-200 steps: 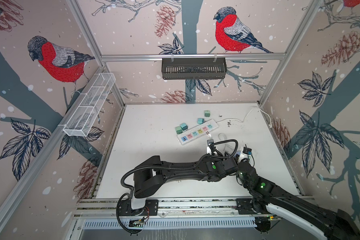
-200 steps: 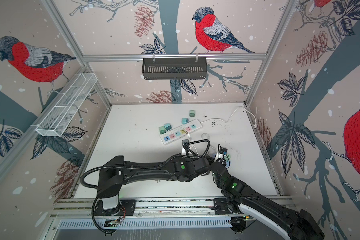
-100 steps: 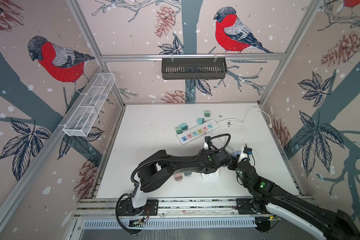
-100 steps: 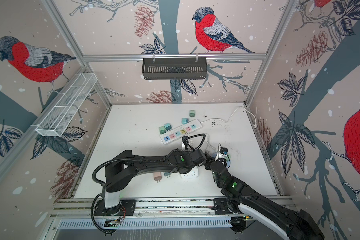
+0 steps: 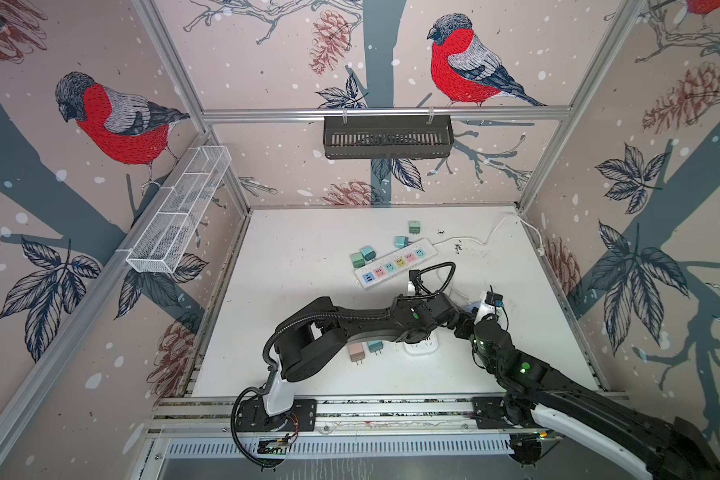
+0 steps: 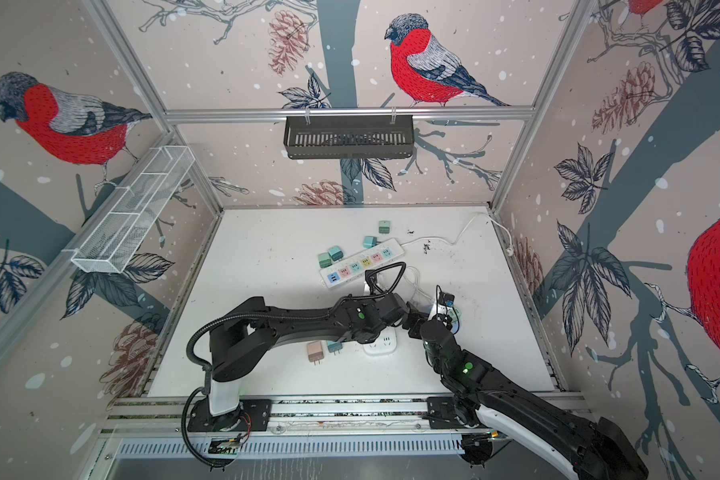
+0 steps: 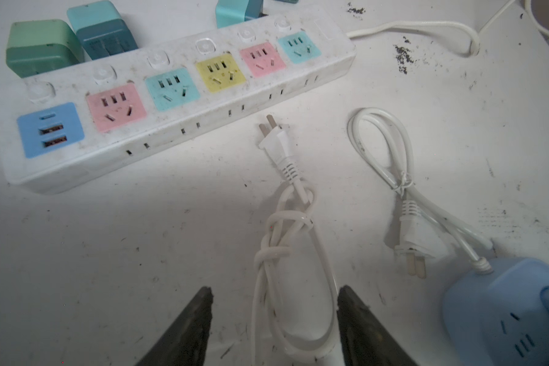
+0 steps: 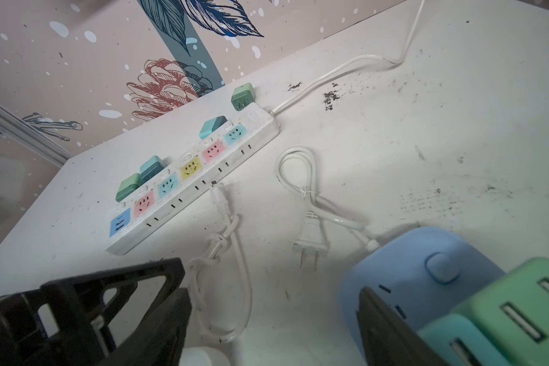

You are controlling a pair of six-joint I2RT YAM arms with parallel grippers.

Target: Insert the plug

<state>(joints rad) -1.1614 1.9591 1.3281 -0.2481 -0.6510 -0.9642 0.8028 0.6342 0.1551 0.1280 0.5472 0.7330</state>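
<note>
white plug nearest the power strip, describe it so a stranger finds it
Find the long white power strip with coloured sockets. Beside its long side lies a white two-pin plug, pins pointing at the strip. Unlike the other white plug, its cord is knotted.

My left arm (image 5: 362, 318) lies low, stretched across toward the right. The left gripper (image 7: 271, 320) points forward with its jaws parted. My right arm (image 5: 528, 374) reaches in from the near right corner. The right gripper (image 8: 273, 329) has its jaws spread wide, close beside the left wrist.
</note>
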